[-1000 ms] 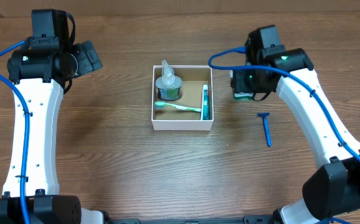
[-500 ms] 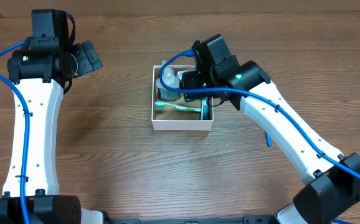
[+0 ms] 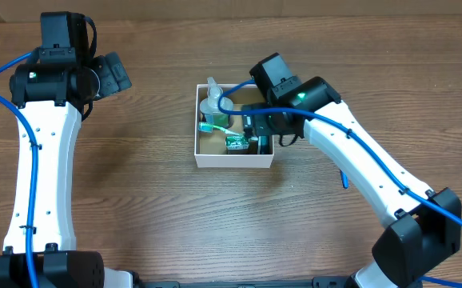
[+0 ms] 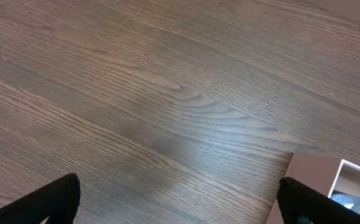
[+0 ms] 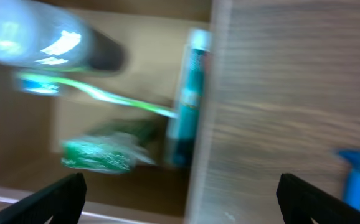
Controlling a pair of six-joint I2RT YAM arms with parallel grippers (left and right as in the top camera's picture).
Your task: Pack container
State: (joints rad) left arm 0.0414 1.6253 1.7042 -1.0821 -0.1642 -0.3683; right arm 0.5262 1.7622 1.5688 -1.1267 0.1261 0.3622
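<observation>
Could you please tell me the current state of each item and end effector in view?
container: lidless, upright on the table, partly packed.
bottle: in the container.
toothbrush: lying in the container.
green packet: lying in the container.
teal tube: lying along one container wall.
razor: on the table, outside the container.
left end effector: open, empty, over table.
right end effector: open, empty, above the container.

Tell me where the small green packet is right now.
In the overhead view, the green packet lies inside the container, right of centre near the wall closest to the robot, just below the green toothbrush.
</observation>
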